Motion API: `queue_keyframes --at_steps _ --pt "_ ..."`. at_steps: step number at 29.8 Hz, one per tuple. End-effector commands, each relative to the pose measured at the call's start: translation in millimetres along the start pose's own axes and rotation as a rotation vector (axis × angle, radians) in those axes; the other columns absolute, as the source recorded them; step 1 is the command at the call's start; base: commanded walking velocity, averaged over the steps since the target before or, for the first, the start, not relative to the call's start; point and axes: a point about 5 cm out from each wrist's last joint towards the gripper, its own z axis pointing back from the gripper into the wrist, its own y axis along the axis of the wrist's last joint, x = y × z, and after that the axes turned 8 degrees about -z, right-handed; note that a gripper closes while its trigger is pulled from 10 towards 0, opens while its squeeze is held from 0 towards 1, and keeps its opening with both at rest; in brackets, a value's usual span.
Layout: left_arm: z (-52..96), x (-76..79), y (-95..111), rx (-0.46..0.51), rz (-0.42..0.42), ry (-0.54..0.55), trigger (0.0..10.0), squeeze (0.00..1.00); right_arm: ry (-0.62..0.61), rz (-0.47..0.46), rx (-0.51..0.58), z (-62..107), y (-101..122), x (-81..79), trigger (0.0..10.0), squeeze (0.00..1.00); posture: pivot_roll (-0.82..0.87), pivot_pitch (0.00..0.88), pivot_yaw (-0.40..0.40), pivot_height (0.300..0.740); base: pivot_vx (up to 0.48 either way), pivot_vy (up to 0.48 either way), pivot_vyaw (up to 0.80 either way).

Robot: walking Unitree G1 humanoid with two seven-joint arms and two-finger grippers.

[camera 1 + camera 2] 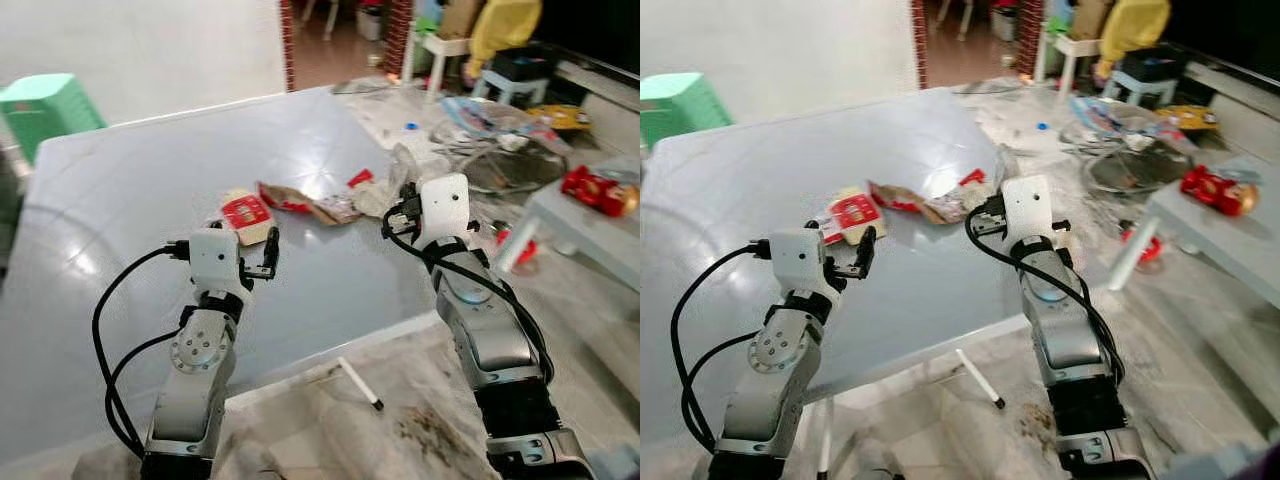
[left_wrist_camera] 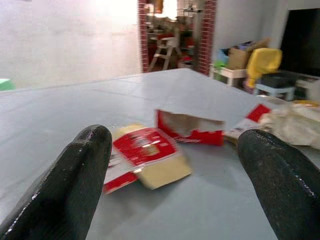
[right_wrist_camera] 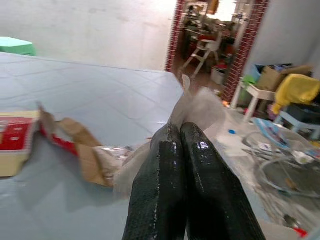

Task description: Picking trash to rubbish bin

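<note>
A pale grey tabletop (image 1: 150, 180) fills the left and middle of the frame. At its centre lie a red and cream carton (image 1: 247, 216), torn cardboard (image 1: 310, 205) and crumpled plastic (image 1: 385, 190). The left gripper (image 1: 262, 252) sits just below the carton, the right gripper (image 1: 408, 205) against the plastic.

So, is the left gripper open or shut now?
Open. The left gripper has its two black fingers wide apart, with the red and white carton on the table between them.
</note>
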Motion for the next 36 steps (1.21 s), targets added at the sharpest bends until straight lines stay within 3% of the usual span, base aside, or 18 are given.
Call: queue_keyframes --at_steps 1,7,14,36 --pt "-1.2 -0.5 0.8 0.003 -0.007 0.008 10.0 0.00 0.004 0.003 0.021 -1.6 5.8 0.1 0.0 0.00 0.04 0.020 0.016 0.740 0.000 0.000 0.80" --pt "-1.6 -0.3 1.3 0.007 -0.010 0.010 10.0 0.00 0.007 0.003 0.024 -1.5 6.1 -0.6 0.0 0.00 0.04 0.019 0.016 0.740 0.000 0.000 0.74" --pt "-0.3 -0.3 1.5 0.010 -0.016 0.012 10.0 0.00 0.011 0.008 0.030 -0.2 6.9 -0.2 0.0 0.00 0.03 0.029 0.013 0.740 0.000 0.000 0.00" --pt "-0.6 0.0 -1.2 -0.001 0.004 0.020 10.0 0.00 0.009 0.028 0.032 0.8 7.8 2.6 0.0 0.00 0.02 0.033 0.010 0.740 0.000 -0.281 0.00"
